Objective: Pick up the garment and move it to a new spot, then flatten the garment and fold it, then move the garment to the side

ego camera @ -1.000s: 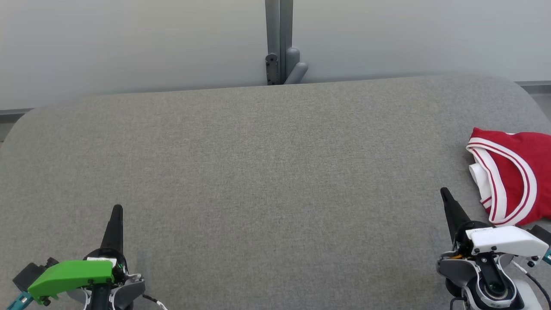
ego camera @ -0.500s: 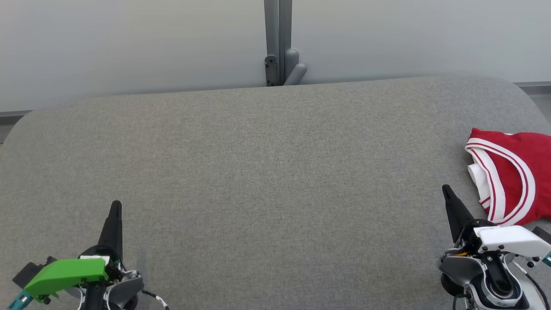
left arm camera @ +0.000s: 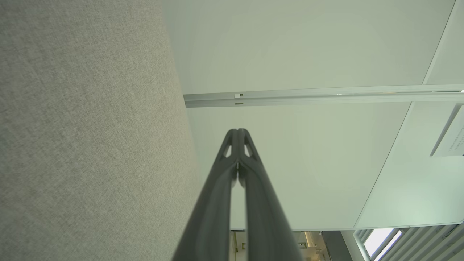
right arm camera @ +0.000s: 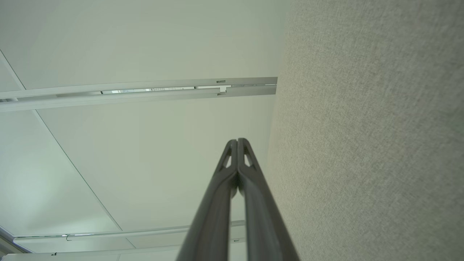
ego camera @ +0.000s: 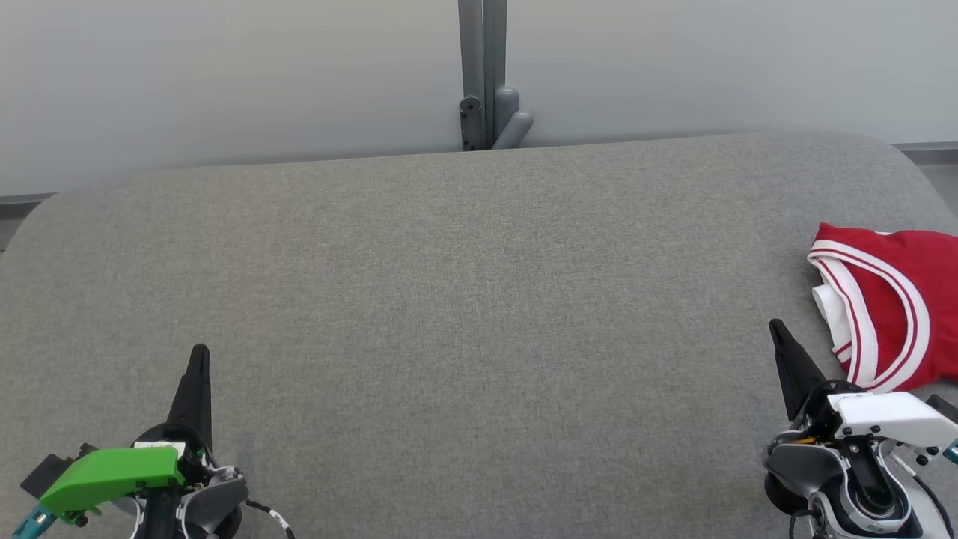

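Red soft-cloth garment with white striped trim (ego camera: 891, 299) lies at the far right of the grey fabric-covered table (ego camera: 449, 299). It is compact and layered, with the trim curving along its left side. Its right part runs out of the head view, so I cannot tell how near it sits to the table's edge.

Left pincer (ego camera: 200, 353), green housing, sits low left, well apart from the garment. Its 2 dark fingers are pressed together and hold nothing. Right pincer (ego camera: 776, 327), white housing, sits low right, just beside the garment's near hem, likewise closed tight and empty.

Stage reads 2 ways: a bundle at the side waiting to be lifted, or a folded piece already set aside. The pictures do not settle it.

Risks, as judgement:
- The right arm is close to the trim, so a sweep rightward could snag the hem and pull the layers apart.
- In soft layered cloth a pinch may catch the top layer alone, leaving the rest trailing.
- The unseen right part may overhang, and a nudge that way could slide it off.
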Robot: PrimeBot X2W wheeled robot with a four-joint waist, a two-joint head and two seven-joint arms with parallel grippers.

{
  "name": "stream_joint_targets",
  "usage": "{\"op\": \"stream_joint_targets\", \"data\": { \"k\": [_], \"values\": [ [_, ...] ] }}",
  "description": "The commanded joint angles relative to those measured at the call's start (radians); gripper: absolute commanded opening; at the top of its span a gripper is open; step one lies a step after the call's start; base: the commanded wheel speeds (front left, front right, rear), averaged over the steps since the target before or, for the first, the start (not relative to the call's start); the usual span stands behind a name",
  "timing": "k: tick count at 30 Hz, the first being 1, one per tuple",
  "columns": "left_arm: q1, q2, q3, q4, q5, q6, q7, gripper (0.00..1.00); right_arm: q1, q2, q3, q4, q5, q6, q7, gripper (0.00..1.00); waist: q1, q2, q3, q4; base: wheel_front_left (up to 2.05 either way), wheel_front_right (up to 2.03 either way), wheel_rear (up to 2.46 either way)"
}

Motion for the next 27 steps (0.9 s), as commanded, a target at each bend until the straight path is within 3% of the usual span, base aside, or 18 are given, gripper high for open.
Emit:
{"op": "stream_joint_targets", "data": {
  "k": [1,27],
  "values": [
    [-0.009,0.007,0.004,-0.001,-0.001,-0.007,0.002,0.0,0.013,-0.005,-0.002,-0.004,0.006,0.0,0.003,0.0,0.0,-0.0001,0.0,0.0,0.0,0.0,0.0],
    [-0.009,0.007,0.004,-0.001,-0.001,-0.007,0.001,0.0,0.013,-0.005,-0.002,-0.004,0.006,0.0,0.003,0.0,0.0,-0.0001,0.0,0.0,0.0,0.0,0.0]
  ]
}}
